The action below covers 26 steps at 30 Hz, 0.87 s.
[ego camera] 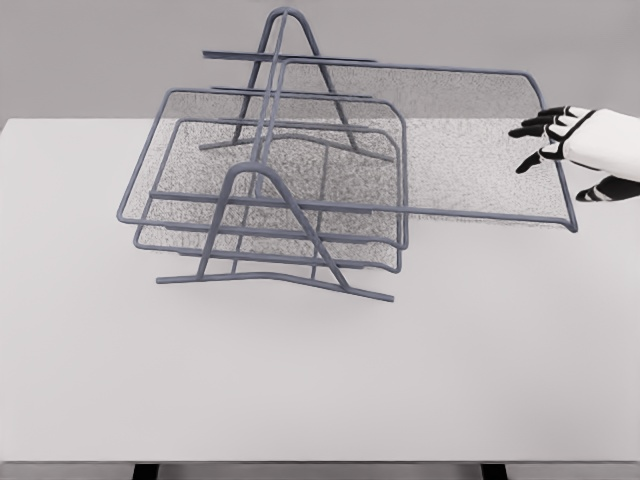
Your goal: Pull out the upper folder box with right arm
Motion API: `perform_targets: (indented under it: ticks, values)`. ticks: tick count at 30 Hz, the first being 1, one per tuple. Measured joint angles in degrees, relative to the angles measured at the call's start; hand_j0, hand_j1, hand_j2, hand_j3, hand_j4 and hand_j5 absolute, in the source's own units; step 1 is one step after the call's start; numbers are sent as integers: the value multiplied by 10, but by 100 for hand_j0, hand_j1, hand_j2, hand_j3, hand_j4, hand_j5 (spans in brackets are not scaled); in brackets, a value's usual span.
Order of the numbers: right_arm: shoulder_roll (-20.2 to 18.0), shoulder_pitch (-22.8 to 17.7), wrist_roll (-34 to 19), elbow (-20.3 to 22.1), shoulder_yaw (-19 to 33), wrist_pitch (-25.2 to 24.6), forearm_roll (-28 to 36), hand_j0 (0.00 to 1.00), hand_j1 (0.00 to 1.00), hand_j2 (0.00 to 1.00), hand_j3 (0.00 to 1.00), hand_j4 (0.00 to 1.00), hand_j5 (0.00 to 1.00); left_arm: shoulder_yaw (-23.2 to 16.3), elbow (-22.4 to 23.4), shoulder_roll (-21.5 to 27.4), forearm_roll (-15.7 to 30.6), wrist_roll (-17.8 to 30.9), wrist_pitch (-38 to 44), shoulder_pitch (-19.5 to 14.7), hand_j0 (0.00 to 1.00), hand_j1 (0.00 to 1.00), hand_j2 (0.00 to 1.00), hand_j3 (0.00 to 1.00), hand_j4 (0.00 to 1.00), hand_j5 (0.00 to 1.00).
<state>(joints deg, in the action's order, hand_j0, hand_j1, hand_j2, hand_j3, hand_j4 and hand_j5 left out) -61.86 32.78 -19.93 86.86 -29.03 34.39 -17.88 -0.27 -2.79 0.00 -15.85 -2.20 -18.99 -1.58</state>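
- The wire rack (270,200) stands on the white table (320,380), left of the middle, with mesh trays stacked between its two A-shaped end frames.
- The upper folder box (470,150) sticks out far to the right of the rack; its right end reaches nearly to the picture's right edge, and only its left part sits within the frames.
- The lower trays (270,240) lie within the rack's footprint, one above the other.
- The right hand (575,150) comes in from the right edge at the box's right end, fingers (535,125) spread apart and clamped on nothing; the fingertips hover just beside the far right corner of the rim, and whether they touch it I cannot tell.
- The left hand is out of view.
- Judgement: the pull looks largely done, with the box well extended and the hand loose at its end.
- If more travel is wanted, the next move calls for hooking the fingers over the right rim and drawing straight rightward, keeping the box level so the rack does not tip or slide.
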Motion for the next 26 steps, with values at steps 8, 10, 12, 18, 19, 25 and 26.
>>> perform_targets:
  ticks: [8, 10, 12, 18, 19, 25, 26]
  values:
    - [3, -2, 5, -1, 6, 2, -8, 100, 100, 100, 100, 100, 100, 0, 0, 0, 0, 0, 0, 0, 100, 100, 100, 100, 100, 100]
    - [6, -1, 10, -4, 8, 3, -15, 100, 100, 100, 100, 100, 100, 0, 0, 0, 0, 0, 0, 0, 100, 100, 100, 100, 100, 100]
    - [8, -2, 16, -6, 8, 5, -25, 100, 100, 100, 100, 100, 100, 0, 0, 0, 0, 0, 0, 0, 100, 100, 100, 100, 100, 100]
    - [7, -2, 23, -7, 9, 7, -35, 100, 100, 100, 100, 100, 100, 0, 0, 0, 0, 0, 0, 0, 100, 100, 100, 100, 100, 100]
    - [6, -2, 23, -7, 9, 7, -35, 100, 100, 100, 100, 100, 100, 0, 0, 0, 0, 0, 0, 0, 100, 100, 100, 100, 100, 100]
    - [5, -2, 24, -6, 10, 7, -36, 100, 100, 100, 100, 100, 100, 0, 0, 0, 0, 0, 0, 0, 100, 100, 100, 100, 100, 100]
    - [5, -2, 24, -7, 10, 7, -36, 100, 100, 100, 100, 100, 100, 0, 0, 0, 0, 0, 0, 0, 100, 100, 100, 100, 100, 100]
